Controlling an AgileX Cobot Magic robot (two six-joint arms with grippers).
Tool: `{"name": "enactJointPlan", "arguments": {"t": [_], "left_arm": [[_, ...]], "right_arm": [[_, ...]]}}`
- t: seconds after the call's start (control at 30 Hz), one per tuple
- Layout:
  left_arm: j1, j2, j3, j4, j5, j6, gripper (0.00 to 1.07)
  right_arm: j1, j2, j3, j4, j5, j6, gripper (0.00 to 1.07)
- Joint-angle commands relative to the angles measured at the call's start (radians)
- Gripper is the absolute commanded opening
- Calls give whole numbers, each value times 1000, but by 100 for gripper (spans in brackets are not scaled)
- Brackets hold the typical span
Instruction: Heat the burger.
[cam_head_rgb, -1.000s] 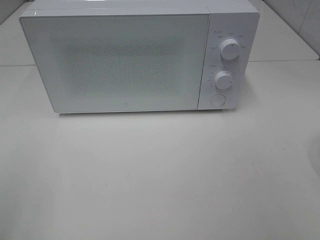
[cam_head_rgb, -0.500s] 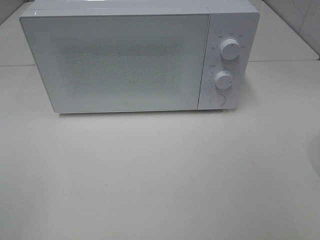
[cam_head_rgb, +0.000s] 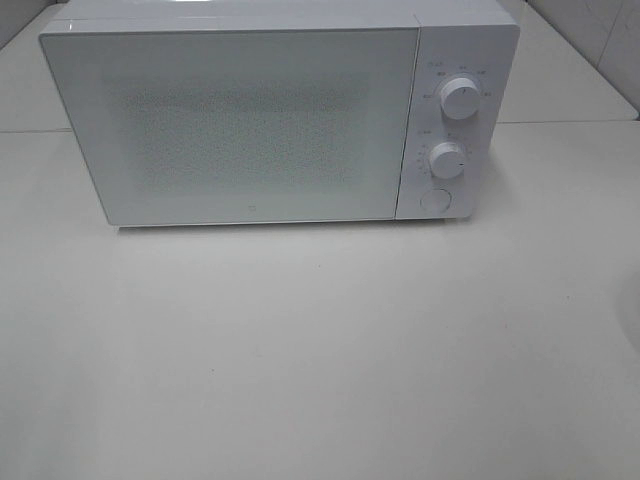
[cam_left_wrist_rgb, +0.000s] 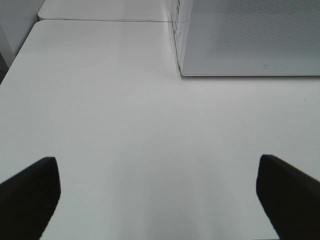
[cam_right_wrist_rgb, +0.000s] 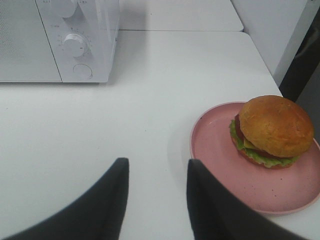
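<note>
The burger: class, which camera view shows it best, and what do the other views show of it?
The right wrist view: the burger sits whole on the pink plate, bun and lettuce clear. The exterior high and left wrist views show none of it, only microwave and table.

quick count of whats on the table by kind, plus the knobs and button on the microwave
microwave: 1
microwave knobs: 2
microwave button: 1
burger: 1
pink plate: 1
total: 6
</note>
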Motion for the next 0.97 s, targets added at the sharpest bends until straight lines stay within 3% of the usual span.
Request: {"name": "enactJointPlan", "arguments": {"t": [0.03, 0.97], "left_arm": [[-10, -24, 3, -1, -18, -8, 101], [-9, -22, 3, -2, -18, -9, 100]], "right_arm": [[-5, -26, 0, -1, -6, -5, 41], [-5, -26, 0, -1, -6, -5, 41]]}}
